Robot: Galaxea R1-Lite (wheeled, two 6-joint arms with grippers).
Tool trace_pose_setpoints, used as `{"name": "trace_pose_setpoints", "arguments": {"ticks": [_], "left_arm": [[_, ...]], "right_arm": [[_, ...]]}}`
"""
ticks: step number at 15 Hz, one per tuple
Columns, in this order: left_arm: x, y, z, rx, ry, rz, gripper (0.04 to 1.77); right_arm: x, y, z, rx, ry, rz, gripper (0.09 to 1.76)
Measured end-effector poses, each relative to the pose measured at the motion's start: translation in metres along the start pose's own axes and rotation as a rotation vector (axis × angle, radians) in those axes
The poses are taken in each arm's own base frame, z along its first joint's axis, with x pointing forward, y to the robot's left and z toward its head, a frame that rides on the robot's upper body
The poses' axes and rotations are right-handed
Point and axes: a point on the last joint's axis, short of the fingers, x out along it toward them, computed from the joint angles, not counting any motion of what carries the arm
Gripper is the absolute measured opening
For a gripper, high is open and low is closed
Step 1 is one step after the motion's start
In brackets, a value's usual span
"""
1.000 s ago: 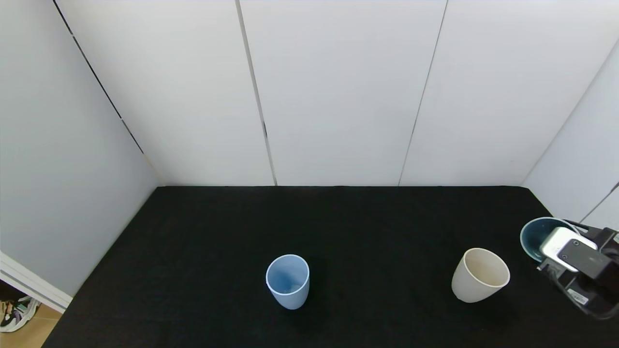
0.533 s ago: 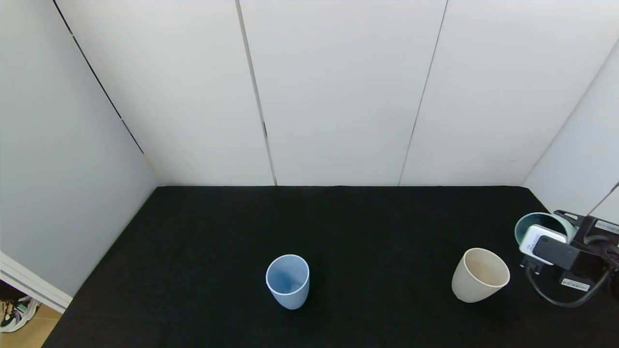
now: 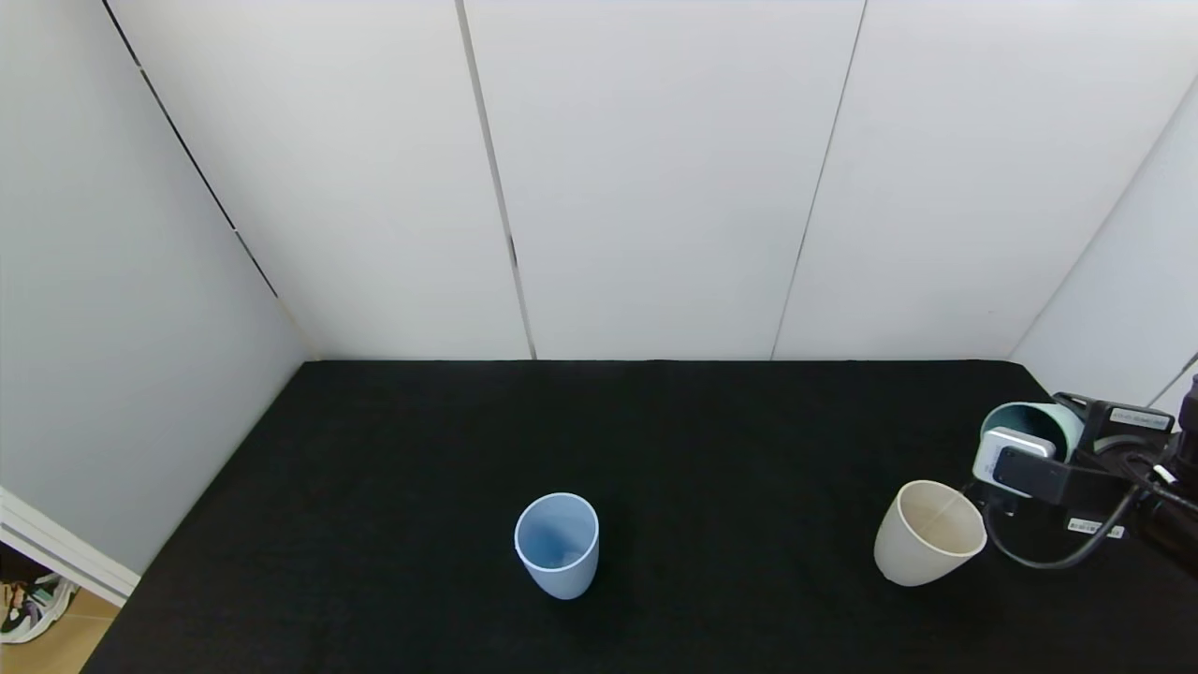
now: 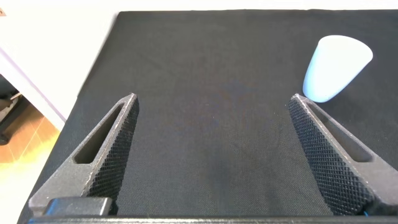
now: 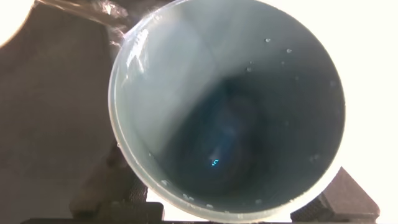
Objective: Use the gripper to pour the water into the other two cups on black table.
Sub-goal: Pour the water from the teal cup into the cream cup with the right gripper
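Note:
My right gripper (image 3: 1053,432) is shut on a teal-green cup (image 3: 1022,418) at the right edge of the black table (image 3: 655,449). The cup is tipped on its side, mouth toward the cream-beige cup (image 3: 928,534) just below it. A thin stream of water (image 3: 947,510) falls into the beige cup. In the right wrist view the teal cup (image 5: 224,112) fills the picture, with water (image 5: 127,40) glinting at its rim. The pale blue cup (image 3: 557,545) stands upright near the table's front middle. My left gripper (image 4: 211,124) hangs open and empty over the table, the pale blue cup (image 4: 336,65) beyond it.
White wall panels (image 3: 655,187) close the table at the back and on both sides. The table's left edge drops to a wooden floor (image 3: 37,646). Black cables (image 3: 1048,552) hang from my right wrist beside the beige cup.
My right gripper has moved left toward the beige cup, tipping the teal cup from nearly upright onto its side. Water now runs into the beige cup. The other cups have not moved.

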Motion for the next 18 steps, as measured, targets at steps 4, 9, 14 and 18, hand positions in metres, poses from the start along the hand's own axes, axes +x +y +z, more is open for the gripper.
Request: {"name": "trace_pose_setpoints", "arguments": {"ticks": [4,9,14,18], "left_arm": [[0.0000,0.0000,0.0000,0.000,0.000,0.000,1.72],[0.0000,0.0000,0.0000,0.000,0.000,0.000,1.72],[0.0000,0.0000,0.0000,0.000,0.000,0.000,1.72],[0.0000,0.0000,0.0000,0.000,0.000,0.000,1.72]], "right_arm": [[0.0052,-0.0002,0.0015,-0.054,0.003,0.003,1.20],[0.0050,-0.0016,0.0018,-0.102,0.002,-0.006,1.20],[0.0022,-0.0003,0.0013,-0.124,0.000,-0.002,1.20],[0.0002,0.0005,0.0084,-0.123,-0.028,-0.005,1.20]]}}
